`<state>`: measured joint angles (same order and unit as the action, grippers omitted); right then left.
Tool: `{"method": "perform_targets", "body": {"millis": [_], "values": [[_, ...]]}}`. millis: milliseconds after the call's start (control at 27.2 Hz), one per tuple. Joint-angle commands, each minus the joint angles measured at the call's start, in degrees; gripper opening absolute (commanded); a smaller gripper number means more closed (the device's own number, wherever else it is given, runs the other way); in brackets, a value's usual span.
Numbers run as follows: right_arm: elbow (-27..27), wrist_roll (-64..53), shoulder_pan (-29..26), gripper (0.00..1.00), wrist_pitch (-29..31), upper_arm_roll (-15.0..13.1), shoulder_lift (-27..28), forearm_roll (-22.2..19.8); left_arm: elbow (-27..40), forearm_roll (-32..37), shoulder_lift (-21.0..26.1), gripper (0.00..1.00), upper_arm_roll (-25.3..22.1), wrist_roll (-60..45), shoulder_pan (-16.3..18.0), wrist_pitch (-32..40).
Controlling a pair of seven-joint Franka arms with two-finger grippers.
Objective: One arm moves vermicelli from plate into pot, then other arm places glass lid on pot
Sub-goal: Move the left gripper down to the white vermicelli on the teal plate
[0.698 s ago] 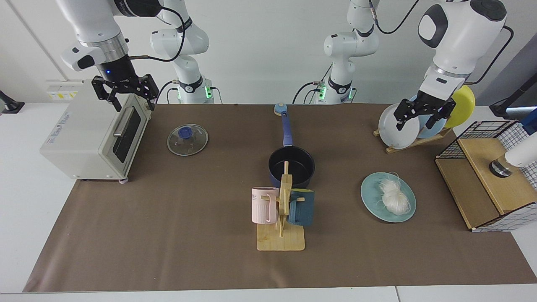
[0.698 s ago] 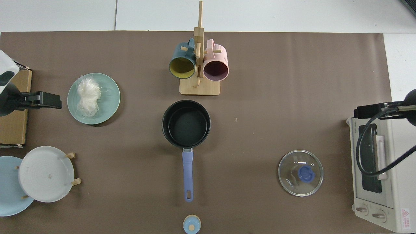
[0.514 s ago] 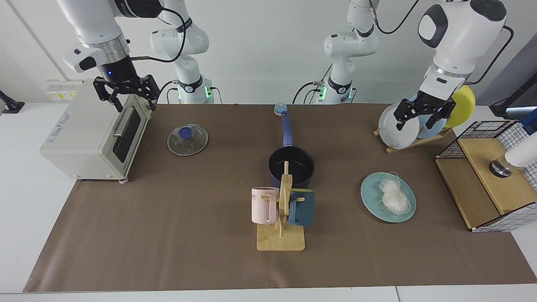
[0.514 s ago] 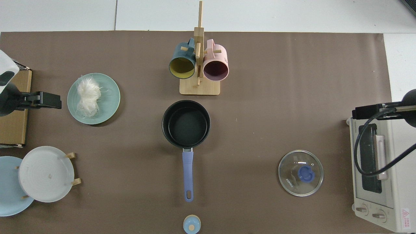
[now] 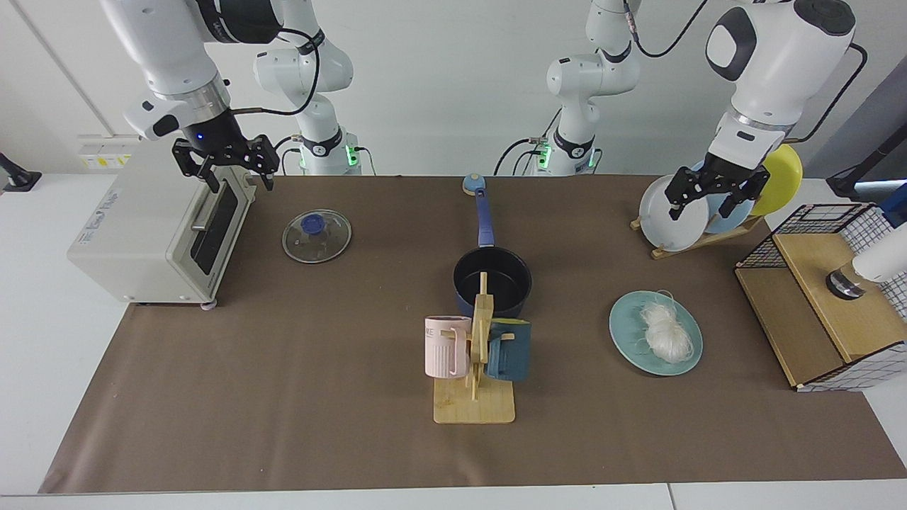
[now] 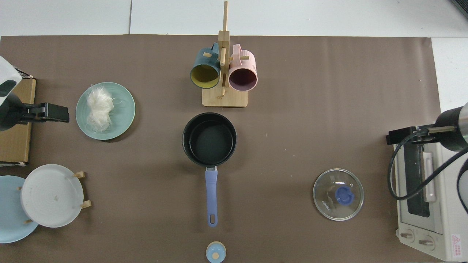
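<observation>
White thready vermicelli [image 5: 666,333] heaps on round plate [image 5: 627,340] (both hands [image 5: 711,195] [image 5: 225,167] spread, empty).

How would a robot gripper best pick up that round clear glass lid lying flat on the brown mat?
Probably by the dark-blue knob at the centre of the round clear glass lid, coming straight down from above. The lid lies flat, knob up; its thin rim hugs the brown mat, leaving little to pinch.
</observation>
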<state>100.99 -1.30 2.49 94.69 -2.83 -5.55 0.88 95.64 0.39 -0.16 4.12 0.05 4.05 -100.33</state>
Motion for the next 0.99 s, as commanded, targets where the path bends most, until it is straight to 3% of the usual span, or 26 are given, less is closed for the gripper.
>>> {"method": "perform_targets", "body": {"millis": [0,147,367,955], "values": [[5.6,-1.5,-0.2,1.00,0.7,-0.1,-0.8,0.5,-0.1,-0.5,-0.6,1.00,-0.2,-0.6,-0.3,0.7],[9.5,-1.8,0.0,1.00,0.9,0.0,-1.0,0.5,-0.1,-0.5,-0.6,1.00,-0.2,-0.6,-0.4,0.7],[14.0,-2.0,5.9,1.00,2.0,0.0,-0.9,-1.2,-0.2,-0.5,-0.6,1.00,-0.2,-0.6,-0.4,0.7],[27.4,-1.5,5.9,1.00,12.1,0.0,-1.2,-0.8,-0.2,-0.5,-0.6,1.00,-0.2,-0.6,-0.4,0.8]]}}
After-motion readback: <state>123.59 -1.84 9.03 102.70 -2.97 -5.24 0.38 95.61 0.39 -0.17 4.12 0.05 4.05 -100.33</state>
